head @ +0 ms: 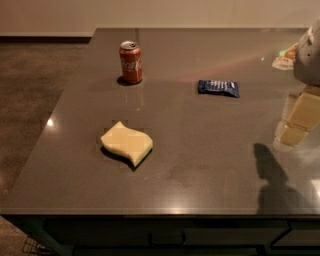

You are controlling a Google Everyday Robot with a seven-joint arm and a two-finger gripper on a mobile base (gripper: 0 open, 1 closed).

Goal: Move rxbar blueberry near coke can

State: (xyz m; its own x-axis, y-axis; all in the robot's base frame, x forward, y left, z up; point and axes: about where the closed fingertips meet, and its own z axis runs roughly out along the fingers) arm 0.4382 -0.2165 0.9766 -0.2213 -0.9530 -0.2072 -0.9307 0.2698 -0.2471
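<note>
In the camera view I look down on a dark, shiny tabletop. Its left edge slants away from me, with the floor beside it. The far edge sits close to a pale wall.

The coke can stands upright near the far left corner, back a little from both edges. The rxbar blueberry lies flat to the right of the can, closer to the right edge. The two are well apart, with bare tabletop between them. A yellow wavy sponge lies nearer the near edge, on the left half, away from both.

There is lots of open room along the near edge and across the middle.

My gripper hangs at the right edge, some way above the tabletop and well to the right of the bar. It touches nothing I can see. I cannot tell if its jaws are wide or narrow. Its shadow falls toward the near right corner.

The can is the only thing that holds anything. I cannot tell if its silver top is opened.

One finger of my gripper peeks out by the far right corner.
</note>
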